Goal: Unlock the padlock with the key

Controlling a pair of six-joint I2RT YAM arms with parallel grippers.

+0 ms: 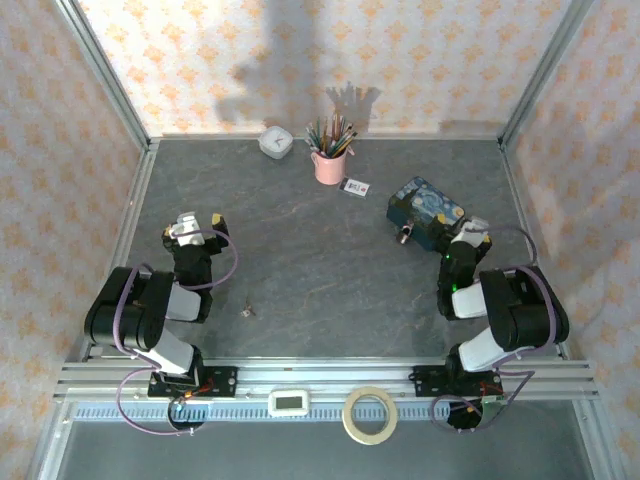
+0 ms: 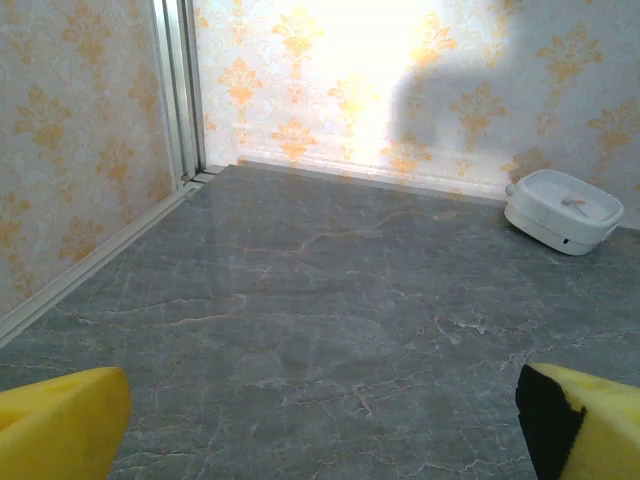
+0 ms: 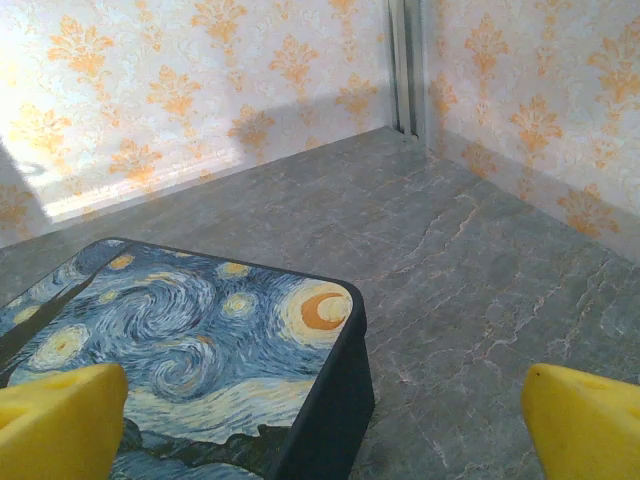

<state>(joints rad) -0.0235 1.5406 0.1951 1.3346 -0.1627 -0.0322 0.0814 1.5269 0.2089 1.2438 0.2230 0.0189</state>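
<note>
The tiny dark padlock (image 1: 405, 235) lies on the grey table against the near left side of the blue starry-night tin (image 1: 428, 212). The key (image 1: 247, 311), a thin brownish sliver, lies alone on the table between the arms, nearer the left one. My left gripper (image 1: 197, 222) is open and empty, well back and left of the key; its yellow fingertips (image 2: 60, 420) stand wide apart over bare table. My right gripper (image 1: 467, 232) is open too, just right of the tin, whose corner (image 3: 180, 340) lies between its fingertips (image 3: 585, 420).
A pink cup of pencils (image 1: 329, 165), a white square box (image 1: 276, 141) and a small white card (image 1: 355, 186) sit near the back wall. The white box (image 2: 562, 208) stands ahead of the left wrist. A tape roll (image 1: 369, 415) lies on the front rail.
</note>
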